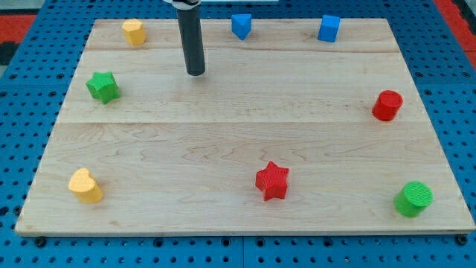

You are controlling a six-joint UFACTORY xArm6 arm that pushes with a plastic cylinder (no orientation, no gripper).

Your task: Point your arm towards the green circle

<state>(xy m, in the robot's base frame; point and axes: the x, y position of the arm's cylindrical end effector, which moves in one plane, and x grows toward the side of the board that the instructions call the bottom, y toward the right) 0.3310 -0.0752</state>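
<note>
The green circle (413, 199), a short round cylinder, sits near the board's bottom right corner. My tip (195, 72) rests on the board in the upper left part of the view, far from the green circle. The dark rod rises straight up from it to the view's top. The closest blocks to my tip are the green star (103, 86) to its left, the yellow block (134, 32) up and to the left, and the blue block (240, 25) up and to the right.
A blue cube (329, 28) stands at the top right. A red cylinder (387, 106) stands at the right edge. A red star (272, 181) lies at the bottom middle, a yellow heart (85, 185) at the bottom left. The wooden board (238, 126) lies on a blue surface.
</note>
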